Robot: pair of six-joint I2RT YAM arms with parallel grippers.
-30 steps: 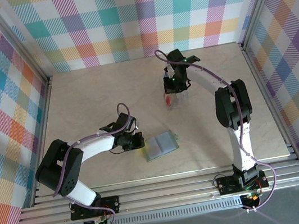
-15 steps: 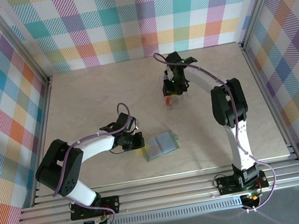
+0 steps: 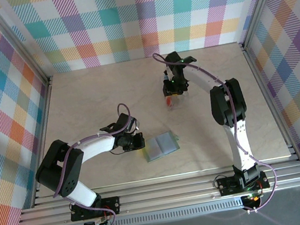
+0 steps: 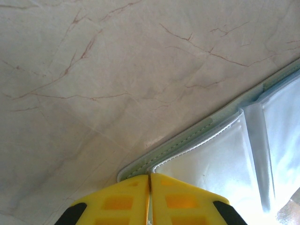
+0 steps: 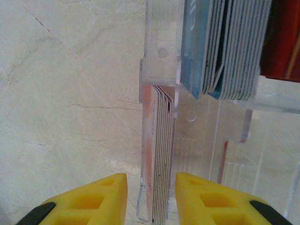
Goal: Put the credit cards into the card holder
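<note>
Left wrist view: left gripper (image 4: pixel 149 180) jaws pressed together, bottom centre, at card holder (image 4: pixel 220 154) edge; grip unclear.
Right wrist view: right gripper (image 5: pixel 151 185) partly open, empty, astride pale credit cards (image 5: pixel 158 136) in clear rack (image 5: pixel 161 56).
Top external: card holder open, lower centre.

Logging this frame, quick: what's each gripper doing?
Left gripper: closed at the card holder's edge.
Right gripper: open, straddling credit cards in the clear rack.

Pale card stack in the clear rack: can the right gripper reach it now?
Probably yes. The right gripper is open, lined up on the pale card stack, and nothing lies between them. The clear rack flanks it closely.
</note>
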